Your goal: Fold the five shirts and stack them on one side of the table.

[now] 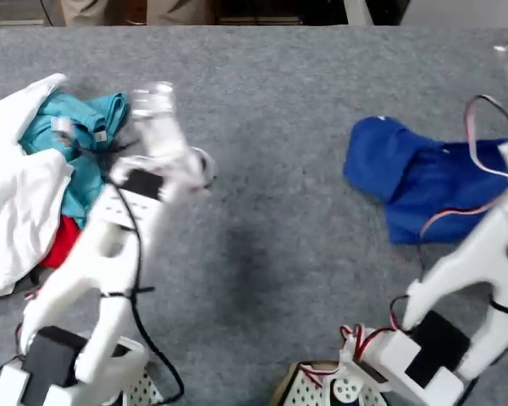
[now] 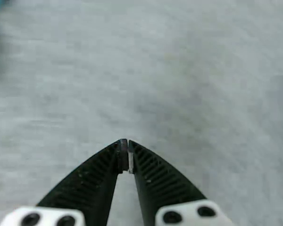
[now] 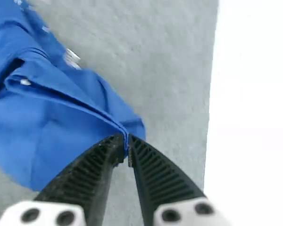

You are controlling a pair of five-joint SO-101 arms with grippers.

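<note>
On the grey desk point(image 1: 279, 220) the shirts lie in two places. At the left side is a loose, unfolded heap: a white shirt point(image 1: 17, 203) spread over the near-left part, a teal shirt point(image 1: 89, 118) bunched at its far side, and a bit of a red shirt point(image 1: 63, 241) showing from under the white one. The blue shirt point(image 1: 423, 182) lies crumpled on its own at the right side, well apart from the heap. The left arm stands just right of the heap, and its end effector point(image 2: 124, 157) hangs over bare desk with the fingertips pressed together and nothing between them. The right arm is at the right side of the desk, near the desk's edge. Its end effector point(image 3: 124, 150) is narrow, the tips pinched on a corner of the blue shirt, and a fold in the cloth runs straight to them.
</note>
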